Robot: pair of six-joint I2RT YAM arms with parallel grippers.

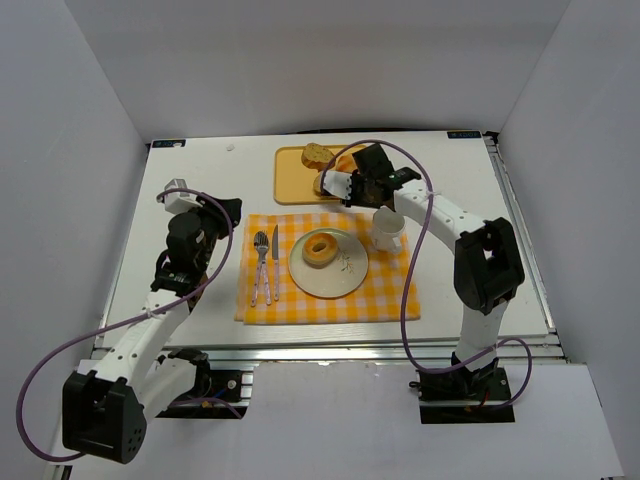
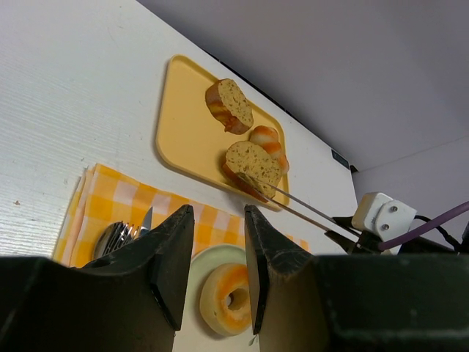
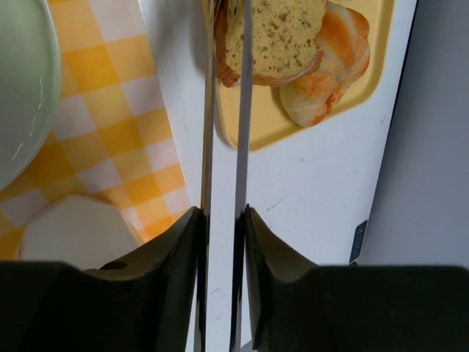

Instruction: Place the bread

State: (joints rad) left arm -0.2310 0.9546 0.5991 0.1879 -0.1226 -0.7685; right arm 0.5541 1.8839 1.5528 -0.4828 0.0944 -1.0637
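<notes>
Right hand (image 3: 221, 216) tight on tongs (image 3: 207, 147)

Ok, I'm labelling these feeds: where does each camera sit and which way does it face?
Top external: above, behind the robot, looking down on the white table; both arms show.
Left wrist: on the left hand, facing across to the yellow plastic tray; its dark fingers show.
Right wrist: on the right hand, looking along thin metal tongs at the sliced brown bread; its fingers show.
Both wrist views share that tray and slice.
</notes>
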